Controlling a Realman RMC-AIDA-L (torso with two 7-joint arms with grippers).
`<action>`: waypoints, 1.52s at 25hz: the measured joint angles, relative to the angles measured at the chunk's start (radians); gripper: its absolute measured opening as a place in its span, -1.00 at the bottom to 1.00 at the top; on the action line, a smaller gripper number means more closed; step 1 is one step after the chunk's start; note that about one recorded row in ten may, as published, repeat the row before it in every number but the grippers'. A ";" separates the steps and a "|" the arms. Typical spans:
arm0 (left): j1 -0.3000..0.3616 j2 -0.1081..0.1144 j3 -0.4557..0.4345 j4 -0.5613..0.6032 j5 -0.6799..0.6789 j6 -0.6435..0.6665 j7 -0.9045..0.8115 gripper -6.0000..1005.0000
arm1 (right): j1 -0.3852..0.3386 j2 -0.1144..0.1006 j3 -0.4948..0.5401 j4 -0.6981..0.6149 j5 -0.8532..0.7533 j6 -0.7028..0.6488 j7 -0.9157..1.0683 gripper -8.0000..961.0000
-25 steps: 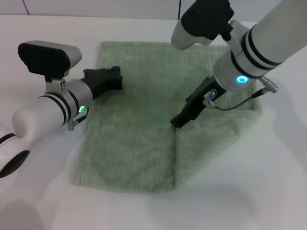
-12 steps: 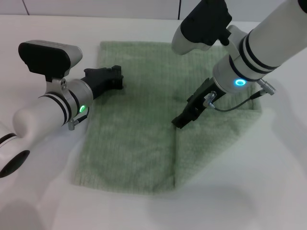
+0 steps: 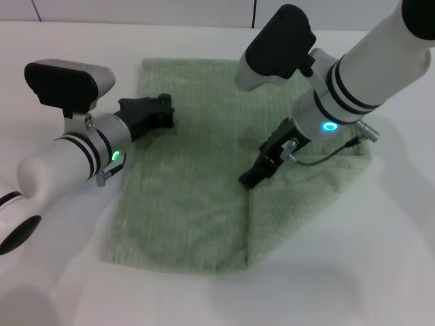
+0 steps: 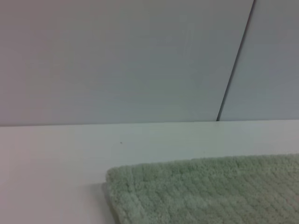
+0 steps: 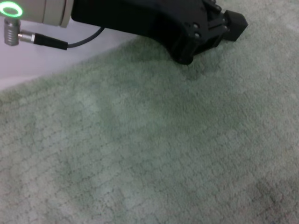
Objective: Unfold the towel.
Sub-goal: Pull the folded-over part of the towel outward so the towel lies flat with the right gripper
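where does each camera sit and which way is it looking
Head: on the robot's head, looking down at the towel on the table, showing the left gripper and right gripper.
Left wrist: low, facing the towel's corner and a wall.
Right wrist: facing the towel and the left gripper.
All share the towel.

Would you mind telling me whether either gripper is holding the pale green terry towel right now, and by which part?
It cannot be told. The right gripper meets the pale green terry towel at its fold edge; the left gripper rests near the towel's far left corner.
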 joint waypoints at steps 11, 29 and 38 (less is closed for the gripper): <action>0.010 0.001 0.000 -0.009 0.000 0.000 0.000 -0.98 | 0.010 0.000 0.008 0.000 0.001 0.009 0.003 0.27; 0.022 0.006 -0.006 -0.009 0.000 0.003 0.000 -0.98 | -0.052 -0.009 0.003 -0.256 -0.051 0.263 -0.052 -0.87; 0.027 0.007 -0.009 -0.009 -0.001 0.015 0.000 -0.98 | -0.137 -0.009 0.026 -0.509 -0.123 0.475 -0.096 -0.86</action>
